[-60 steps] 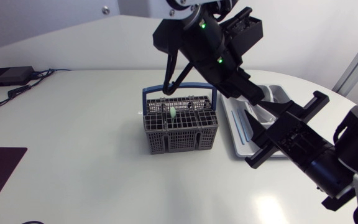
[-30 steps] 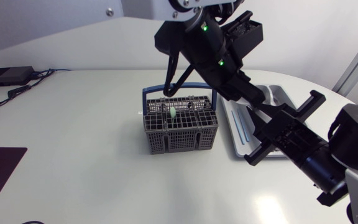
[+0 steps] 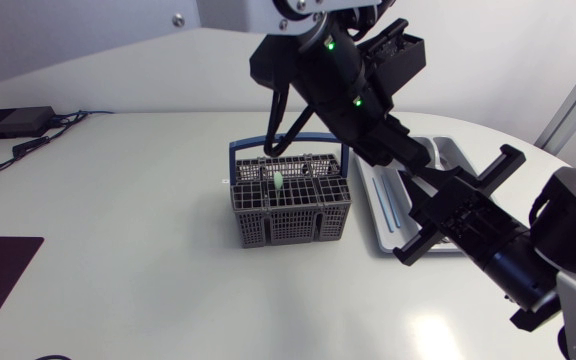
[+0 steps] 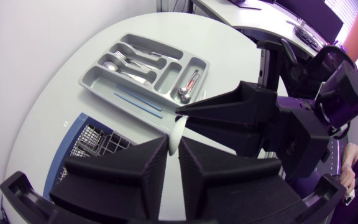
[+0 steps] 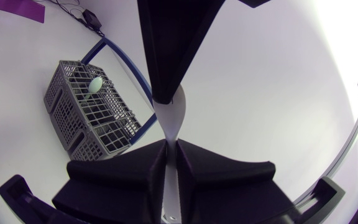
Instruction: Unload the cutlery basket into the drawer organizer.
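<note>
Checking progress | left gripper (image 4: 174, 148) and right gripper (image 5: 171, 148) both pinch one white utensil (image 5: 169, 115) in mid-air near the drawer organizer (image 4: 95, 79) | organizer holds several pieces | cutlery basket (image 3: 293, 212) retains a green-tipped piece (image 3: 278, 182) | judged partly done.

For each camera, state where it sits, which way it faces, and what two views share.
Head view: above the table, looking down on basket, left arm, right arm.
Left wrist view: on left arm, facing organizer; left claw shows.
Right wrist view: on right arm, facing basket; right claw shows.
Shared: white utensil between both claws.
</note>
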